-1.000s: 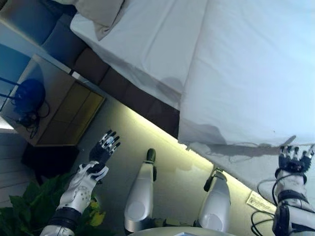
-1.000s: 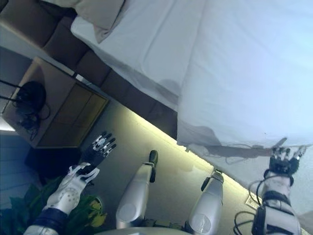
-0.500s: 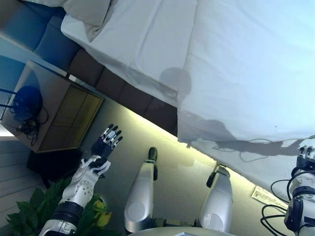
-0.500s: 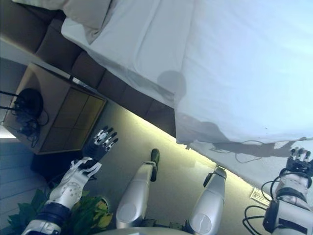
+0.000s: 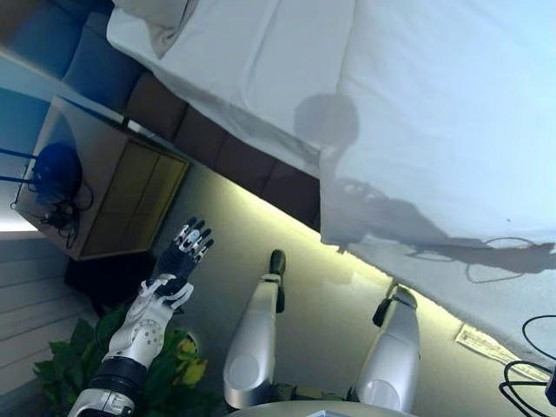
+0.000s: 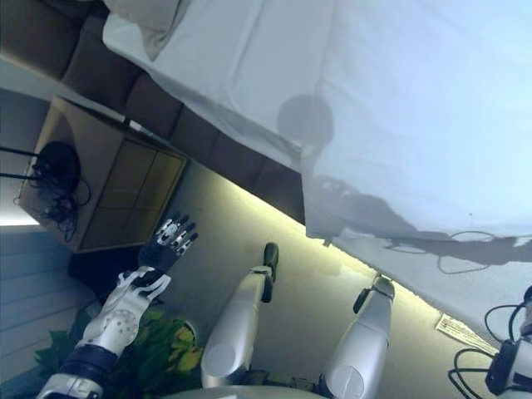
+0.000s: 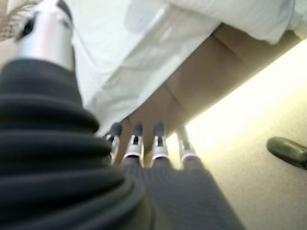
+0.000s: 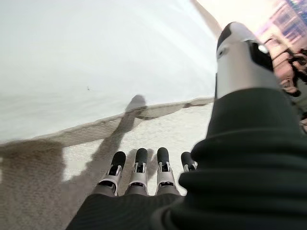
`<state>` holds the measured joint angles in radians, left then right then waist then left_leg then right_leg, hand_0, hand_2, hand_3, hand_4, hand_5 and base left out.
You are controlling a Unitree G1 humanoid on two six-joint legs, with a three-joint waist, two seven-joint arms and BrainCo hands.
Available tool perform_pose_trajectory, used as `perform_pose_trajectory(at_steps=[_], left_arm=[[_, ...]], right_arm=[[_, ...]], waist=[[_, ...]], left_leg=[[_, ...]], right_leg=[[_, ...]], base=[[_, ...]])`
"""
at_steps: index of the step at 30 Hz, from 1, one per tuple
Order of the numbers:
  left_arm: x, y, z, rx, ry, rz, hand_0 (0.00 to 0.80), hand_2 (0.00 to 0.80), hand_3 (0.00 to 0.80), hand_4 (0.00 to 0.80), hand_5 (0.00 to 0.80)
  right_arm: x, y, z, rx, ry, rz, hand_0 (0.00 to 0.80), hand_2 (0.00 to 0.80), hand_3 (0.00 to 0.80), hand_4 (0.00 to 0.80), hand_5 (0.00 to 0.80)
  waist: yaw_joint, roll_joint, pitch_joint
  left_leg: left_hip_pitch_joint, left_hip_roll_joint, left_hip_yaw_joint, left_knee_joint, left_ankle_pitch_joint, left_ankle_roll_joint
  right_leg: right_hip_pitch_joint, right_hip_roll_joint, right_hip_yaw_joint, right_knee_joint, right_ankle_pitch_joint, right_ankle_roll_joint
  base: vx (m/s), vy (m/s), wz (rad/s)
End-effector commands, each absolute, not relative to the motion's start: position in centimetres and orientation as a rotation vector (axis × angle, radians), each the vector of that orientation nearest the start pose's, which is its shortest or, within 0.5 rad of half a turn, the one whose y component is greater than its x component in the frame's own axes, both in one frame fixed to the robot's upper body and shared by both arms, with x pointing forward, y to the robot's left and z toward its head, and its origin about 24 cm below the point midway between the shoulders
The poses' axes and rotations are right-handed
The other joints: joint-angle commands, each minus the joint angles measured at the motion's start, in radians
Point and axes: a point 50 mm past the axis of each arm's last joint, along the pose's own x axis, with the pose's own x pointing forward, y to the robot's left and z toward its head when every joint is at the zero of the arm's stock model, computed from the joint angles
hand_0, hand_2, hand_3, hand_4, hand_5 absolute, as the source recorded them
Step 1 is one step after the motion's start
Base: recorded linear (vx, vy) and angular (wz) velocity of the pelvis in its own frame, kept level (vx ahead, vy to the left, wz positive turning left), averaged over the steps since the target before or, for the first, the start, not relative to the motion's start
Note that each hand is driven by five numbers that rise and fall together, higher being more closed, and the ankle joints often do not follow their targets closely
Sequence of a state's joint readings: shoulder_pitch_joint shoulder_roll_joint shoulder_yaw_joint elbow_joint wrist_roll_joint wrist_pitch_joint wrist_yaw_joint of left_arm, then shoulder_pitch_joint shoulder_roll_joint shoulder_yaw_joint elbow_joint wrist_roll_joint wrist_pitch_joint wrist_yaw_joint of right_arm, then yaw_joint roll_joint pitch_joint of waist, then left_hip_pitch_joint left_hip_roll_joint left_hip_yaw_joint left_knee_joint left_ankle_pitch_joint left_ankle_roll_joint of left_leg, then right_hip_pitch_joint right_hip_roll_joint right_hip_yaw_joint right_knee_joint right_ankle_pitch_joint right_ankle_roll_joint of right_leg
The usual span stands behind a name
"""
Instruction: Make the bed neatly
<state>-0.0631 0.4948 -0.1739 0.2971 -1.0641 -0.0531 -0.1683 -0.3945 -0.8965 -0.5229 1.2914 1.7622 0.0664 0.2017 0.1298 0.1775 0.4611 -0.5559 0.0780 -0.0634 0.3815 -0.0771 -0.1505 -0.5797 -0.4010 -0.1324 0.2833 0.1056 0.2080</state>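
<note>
The bed's white duvet [image 5: 452,113] covers the right part of the bed, and its lower edge hangs over a beige textured cover [image 5: 486,287]. A white sheet [image 5: 243,69] lies bare to its left, with a pillow [image 5: 152,17] at the top. My left hand [image 5: 178,261] is open and empty, held up over the floor short of the brown bed base [image 5: 234,161]. My right hand [image 8: 139,167] is open with straight fingers, just off the beige cover [image 8: 158,129] near the duvet's edge [image 8: 96,72]. Only its wrist shows at the right eye view's lower right corner.
A wooden nightstand [image 5: 113,191] with a dark object and cables [image 5: 52,174] stands left of the bed. A green plant [image 5: 174,365] is by my left arm. A paper label [image 5: 491,343] lies on the floor at the lower right. A light strip glows under the bed base.
My right hand has drawn back down and to the right from the duvet's edge, out of the left eye view. The camera has shifted. My left hand has hardly moved.
</note>
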Motion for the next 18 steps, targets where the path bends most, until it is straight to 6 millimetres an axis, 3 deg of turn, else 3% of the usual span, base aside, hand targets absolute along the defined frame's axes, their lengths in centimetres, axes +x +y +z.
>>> perform_pose_trajectory(at_steps=[1,8,14,16,17,18], left_arm=[[26.2,24.3,3.7,-0.52,0.088,-0.116,0.0,0.0,0.0,0.0,0.0],[26.6,24.0,4.8,-0.513,0.056,-0.152,0.0,0.0,0.0,0.0,0.0],[26.8,23.9,5.3,-0.517,0.049,-0.157,0.0,0.0,0.0,0.0,0.0],[26.8,24.0,5.2,-0.522,0.05,-0.161,0.0,0.0,0.0,0.0,0.0],[26.8,24.0,5.1,-0.526,0.053,-0.164,0.0,0.0,0.0,0.0,0.0],[26.7,24.0,5.1,-0.529,0.055,-0.166,0.0,0.0,0.0,0.0,0.0]], right_arm=[[20.1,-47.8,9.1,1.25,-0.511,-0.776,0.0,0.0,0.0,0.0,0.0],[20.3,-47.9,9.6,1.249,-0.536,-0.77,0.0,0.0,0.0,0.0,0.0],[20.9,-48.4,12.0,1.215,-0.588,-0.714,0.0,0.0,0.0,0.0,0.0],[21.3,-48.6,13.0,1.197,-0.598,-0.702,0.408,0.408,0.408,0.408,0.408],[21.4,-48.7,13.7,1.184,-0.607,-0.696,0.693,0.693,0.693,0.693,0.693],[21.5,-48.8,14.1,1.171,-0.614,-0.691,0.8,0.8,0.8,0.8,0.8]], waist=[[0.014,0.007,0.01],[0.018,0.023,0.029],[0.019,0.04,0.033],[0.02,0.045,0.03],[0.023,0.046,0.028],[0.023,0.047,0.027]], left_leg=[[0.0,0.1,-0.078,-0.151,0.171,-0.046],[-0.013,0.089,-0.079,-0.16,0.175,-0.044],[-0.018,0.081,-0.074,-0.151,0.164,-0.042],[-0.02,0.076,-0.072,-0.153,0.165,-0.039],[-0.019,0.074,-0.07,-0.154,0.165,-0.039],[-0.018,0.074,-0.07,-0.155,0.166,-0.039]], right_leg=[[-0.046,-0.068,0.045,0.0,0.072,0.054],[-0.07,-0.074,0.042,0.013,0.068,0.054],[-0.086,-0.082,0.045,0.031,0.052,0.054],[-0.09,-0.084,0.045,0.033,0.051,0.054],[-0.089,-0.086,0.043,0.033,0.049,0.054],[-0.088,-0.088,0.041,0.034,0.049,0.054]], base=[[-0.001,-0.038,0.08],[-0.001,-0.036,0.05],[0.012,0.01,0.05],[0.025,0.024,0.1],[0.021,0.024,0.1],[0.039,0.031,0.09]])
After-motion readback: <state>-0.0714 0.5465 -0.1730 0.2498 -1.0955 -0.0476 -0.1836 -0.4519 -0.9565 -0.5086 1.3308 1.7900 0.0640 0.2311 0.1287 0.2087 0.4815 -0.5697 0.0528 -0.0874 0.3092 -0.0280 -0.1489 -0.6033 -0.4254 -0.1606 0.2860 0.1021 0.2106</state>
